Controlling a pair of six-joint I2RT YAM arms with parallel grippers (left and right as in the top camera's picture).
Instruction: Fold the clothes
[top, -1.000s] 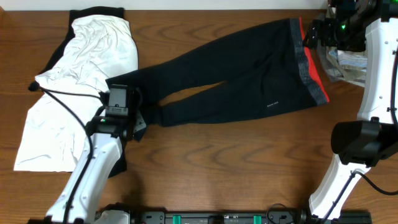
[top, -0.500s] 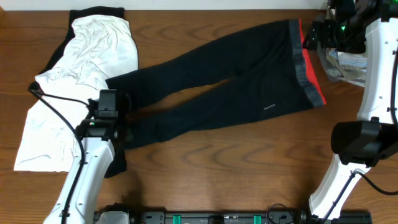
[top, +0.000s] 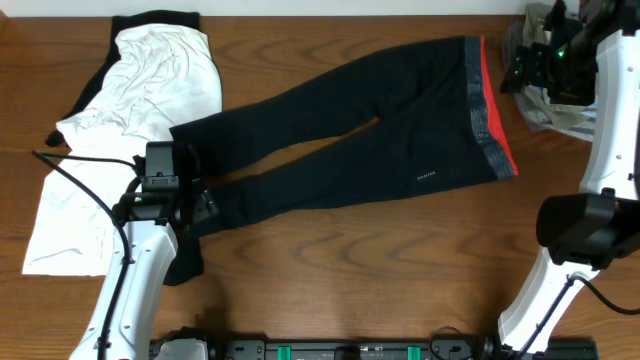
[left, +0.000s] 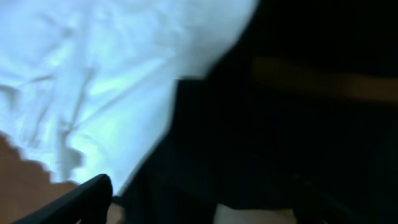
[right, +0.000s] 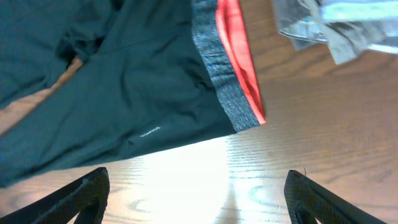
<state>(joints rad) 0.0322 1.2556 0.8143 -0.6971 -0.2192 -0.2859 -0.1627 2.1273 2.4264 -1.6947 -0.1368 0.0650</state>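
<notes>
1. Presently we find the pants (top: 350, 150) laid flat across the middle of the table (top: 350, 280), with the waistband (top: 490, 120) to the right and the leg ends to the left.
2. Both claws stand spread and hold nothing. The left claw (left: 199, 196) hovers over the leg ends. The right claw (right: 196, 186) hangs just right of the waistband.
3. We judge a lengthwise fold next. Pinch the far waistband corner and the far cuff, then lay the far leg on the near leg.
4. The legs splay apart, so match their edges before pressing.
5. Bare wood lies open in front. The white garment (top: 150, 90) touches the leg ends, the pale bundle (top: 560, 105) sits beside the waistband, and the far table edge is near.
</notes>
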